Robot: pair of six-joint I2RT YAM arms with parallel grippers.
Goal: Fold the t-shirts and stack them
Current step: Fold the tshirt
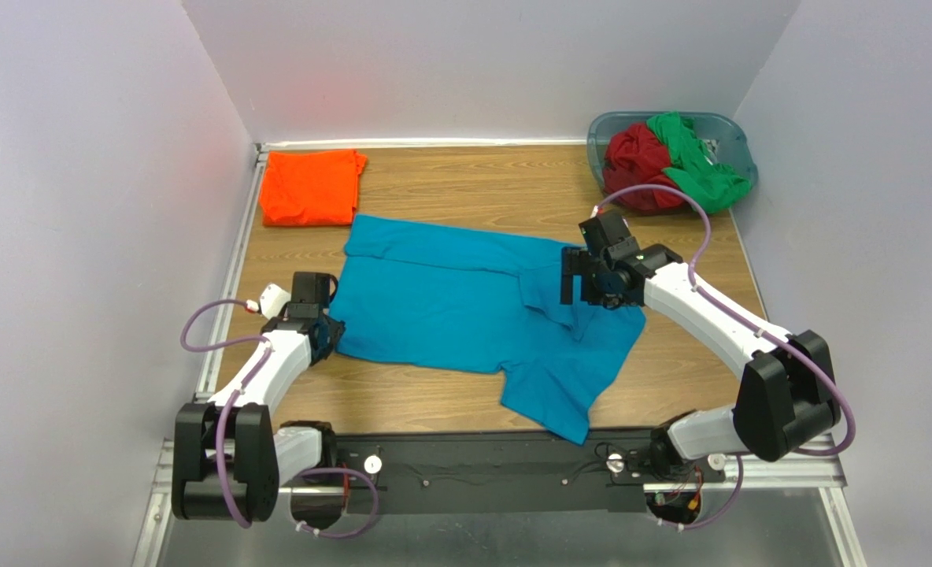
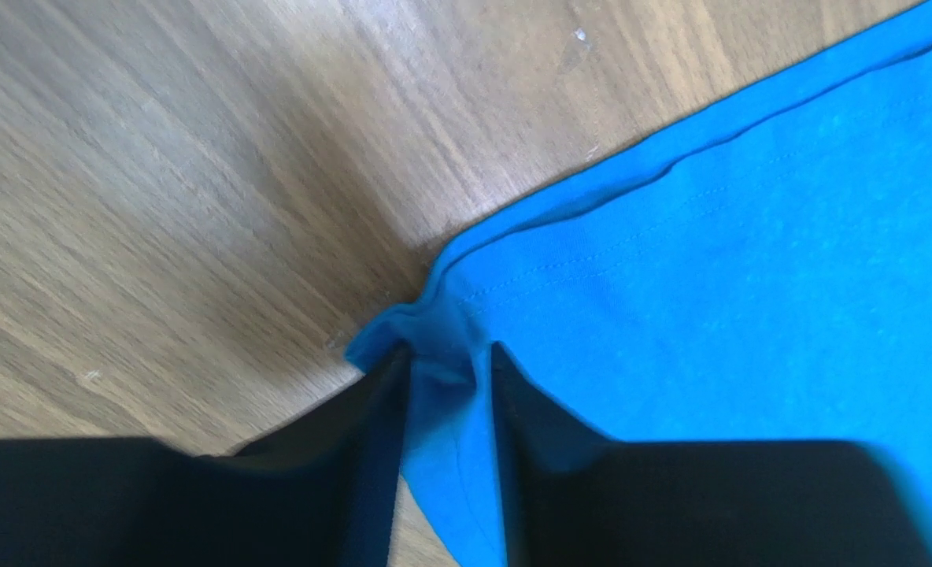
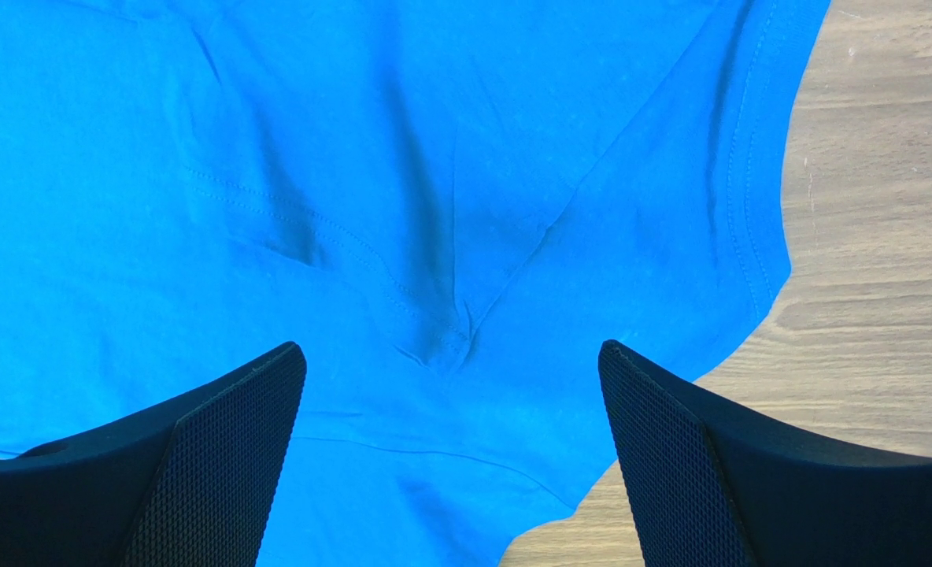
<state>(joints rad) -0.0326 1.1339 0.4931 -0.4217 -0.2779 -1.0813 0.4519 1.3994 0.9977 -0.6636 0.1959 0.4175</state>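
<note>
1. Teal-blue t-shirt [image 1: 471, 301] lies spread across the middle of the wood table [image 1: 696, 343]. It's mostly flat, w/ one flap trailing twd the near edge and creases on its right half.
2. Left gripper [image 2: 448, 360] is down at the shirt's left corner by the hem. Its jaws are nearly closed, w/ only a thin gap, and a pinch of blue cloth is bunched up between the black fingers [image 2: 370, 425]. So it has hold of that corner.
3. Right gripper [image 3: 450, 349] is over the shirt's right half w/ its jaws spread wide and nothing between them. A small pucker of cloth sits midway btwn the two pads [image 3: 234, 449]. Can't tell whether the tips actually touch the fabric.
4. Orange t-shirt [image 1: 311, 187] sits folded in the far-left corner, apart from the blue one.
5. Dark red t-shirt [image 1: 639, 154] and green t-shirt [image 1: 698, 165] are crumpled together in the grey-blue tub [image 1: 731, 128] at the far-right corner, green draped over the tub's front rim.
</note>
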